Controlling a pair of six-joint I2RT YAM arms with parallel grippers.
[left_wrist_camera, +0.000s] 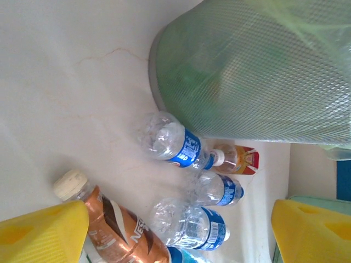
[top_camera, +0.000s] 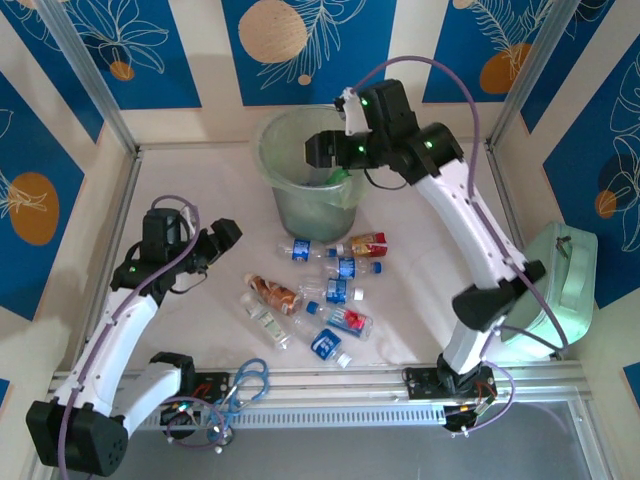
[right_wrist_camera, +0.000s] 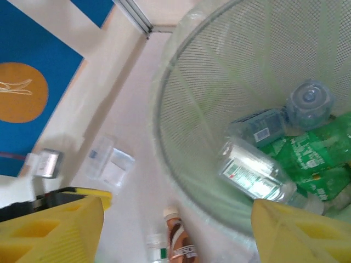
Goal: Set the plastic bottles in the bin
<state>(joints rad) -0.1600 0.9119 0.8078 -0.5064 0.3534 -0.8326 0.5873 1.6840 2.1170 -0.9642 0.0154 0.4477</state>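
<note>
The bin [top_camera: 300, 185], a pale-green mesh-textured bucket, stands at the back middle of the table. My right gripper [top_camera: 322, 150] hangs open over its rim with nothing between its fingers. Inside the bin [right_wrist_camera: 181, 82] lie a clear bottle [right_wrist_camera: 252, 171] and green bottles [right_wrist_camera: 315, 156]. Several plastic bottles [top_camera: 335, 292] lie scattered on the table in front of the bin. My left gripper [top_camera: 224, 238] hovers open to their left. Ahead of it, in the left wrist view, lie clear blue-labelled bottles [left_wrist_camera: 174, 141], a brown-labelled bottle [left_wrist_camera: 118, 227] and a red-labelled one [left_wrist_camera: 241, 159], with the bin [left_wrist_camera: 258, 71] beyond them.
A mint-green lidded box [top_camera: 556, 285] sits at the right edge behind the right arm. A coiled blue cable and other cables [top_camera: 245, 385] lie by the near rail. Metal frame posts and patterned walls close in the back and sides.
</note>
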